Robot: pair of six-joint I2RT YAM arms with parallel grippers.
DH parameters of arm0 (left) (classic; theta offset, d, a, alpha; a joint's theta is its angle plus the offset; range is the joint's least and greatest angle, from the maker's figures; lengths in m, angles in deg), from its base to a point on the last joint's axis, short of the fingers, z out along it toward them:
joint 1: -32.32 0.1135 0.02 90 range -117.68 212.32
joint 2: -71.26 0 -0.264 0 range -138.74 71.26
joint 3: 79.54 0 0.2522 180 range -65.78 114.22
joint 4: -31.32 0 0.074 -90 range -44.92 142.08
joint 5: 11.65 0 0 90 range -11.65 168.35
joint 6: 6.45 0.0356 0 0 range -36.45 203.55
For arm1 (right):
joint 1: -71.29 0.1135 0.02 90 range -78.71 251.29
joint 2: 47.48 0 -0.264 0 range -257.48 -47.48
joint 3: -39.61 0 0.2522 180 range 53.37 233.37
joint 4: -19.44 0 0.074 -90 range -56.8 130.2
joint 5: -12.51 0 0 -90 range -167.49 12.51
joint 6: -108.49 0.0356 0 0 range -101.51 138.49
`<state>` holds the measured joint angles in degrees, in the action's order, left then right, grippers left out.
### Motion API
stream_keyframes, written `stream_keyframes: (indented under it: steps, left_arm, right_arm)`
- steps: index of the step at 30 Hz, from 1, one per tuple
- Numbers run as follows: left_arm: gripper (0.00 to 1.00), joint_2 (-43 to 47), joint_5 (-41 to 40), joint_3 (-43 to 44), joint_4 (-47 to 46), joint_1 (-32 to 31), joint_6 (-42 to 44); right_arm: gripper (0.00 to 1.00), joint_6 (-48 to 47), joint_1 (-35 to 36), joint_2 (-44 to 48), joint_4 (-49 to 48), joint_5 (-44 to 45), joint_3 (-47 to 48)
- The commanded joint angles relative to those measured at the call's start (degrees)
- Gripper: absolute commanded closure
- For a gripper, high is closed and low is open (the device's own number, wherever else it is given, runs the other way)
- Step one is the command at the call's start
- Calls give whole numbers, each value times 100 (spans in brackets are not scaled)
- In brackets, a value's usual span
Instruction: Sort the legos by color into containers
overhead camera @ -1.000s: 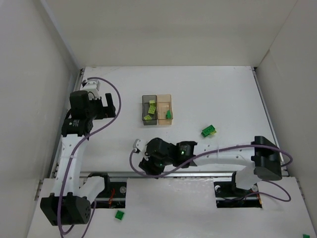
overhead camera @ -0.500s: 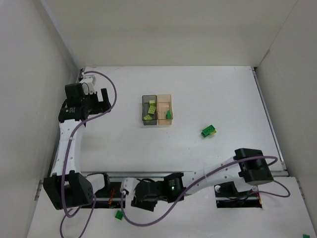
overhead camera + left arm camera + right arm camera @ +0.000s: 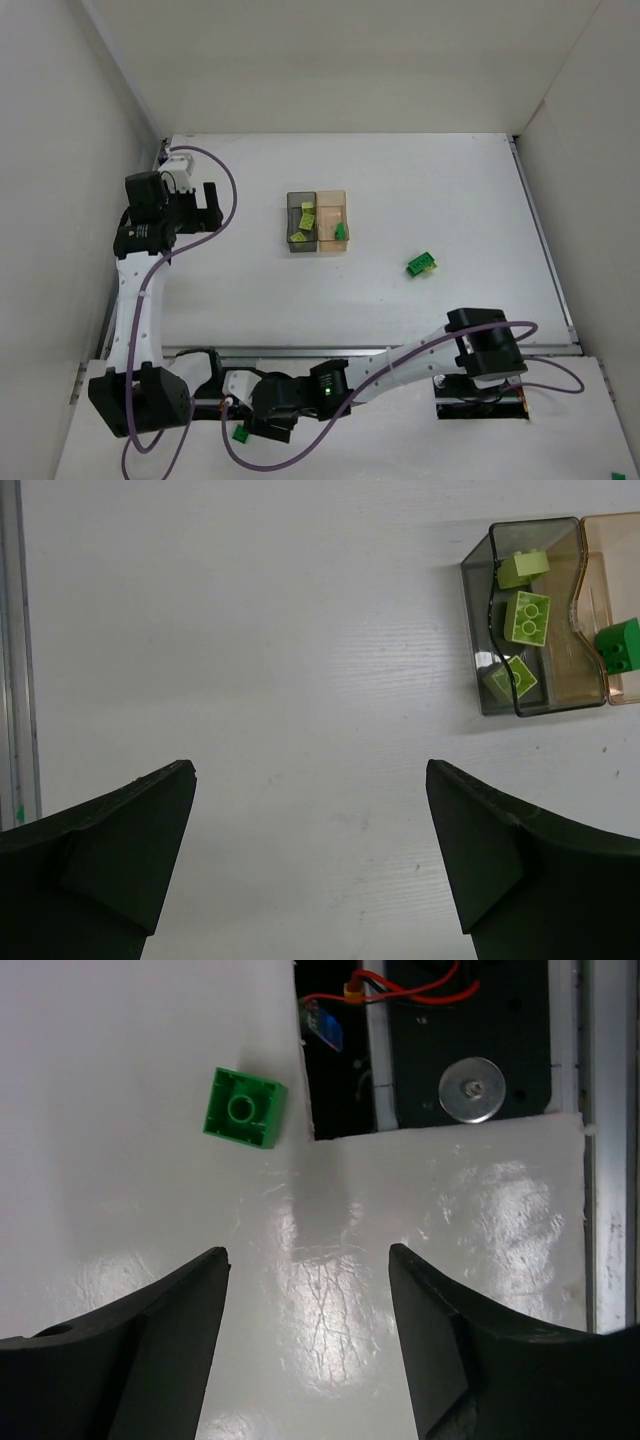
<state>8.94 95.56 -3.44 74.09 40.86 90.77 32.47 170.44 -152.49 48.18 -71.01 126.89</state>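
The smoky grey bin (image 3: 292,222) and the amber bin (image 3: 333,203) stand side by side mid-table. In the left wrist view the grey bin (image 3: 480,600) holds three pale yellow-green bricks (image 3: 527,617), and the amber bin (image 3: 600,550) holds a dark green brick (image 3: 620,645). One green brick (image 3: 421,264) lies on the table to the right. Another green brick (image 3: 241,433) lies on the near ledge, and it also shows in the right wrist view (image 3: 244,1109). My right gripper (image 3: 250,425) hovers beside it, open and empty (image 3: 305,1330). My left gripper (image 3: 212,207) is open and empty at the far left (image 3: 310,860).
A cutout in the ledge with wires and the arm's base mount (image 3: 470,1040) lies right next to the ledge brick. Another green piece (image 3: 617,477) sits at the bottom right corner. White walls enclose the table on three sides.
My right arm has swung off the table's front down over the near ledge, toward the green brick there. My left gripper has drawn back slightly to the left.
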Motion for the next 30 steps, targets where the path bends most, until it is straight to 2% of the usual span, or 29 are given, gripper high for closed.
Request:
stream_keyframes:
  steps: [1,9,16,20,25,30]
  left_arm:
    - [1,290,89,-30,69,34,261]
    - [1,581,-25,-205,69,87,367]
    - [1,520,98,-205,16,87,165]
    - [1,520,98,-205,16,87,113]
    - [1,520,151,-205,16,87,60]
    - [1,581,212,-153,16,87,60]
  right_arm:
    - [29,61,78,-195,-338,-199,409]
    - [19,167,314,-599,-338,-253,953]
    - [20,579,579,-1372,-251,248,1788]
    - [22,983,579,-1593,30,880,1895]
    - [23,984,579,-1855,294,1416,2184]
    - [24,870,579,-2067,356,1295,2395]
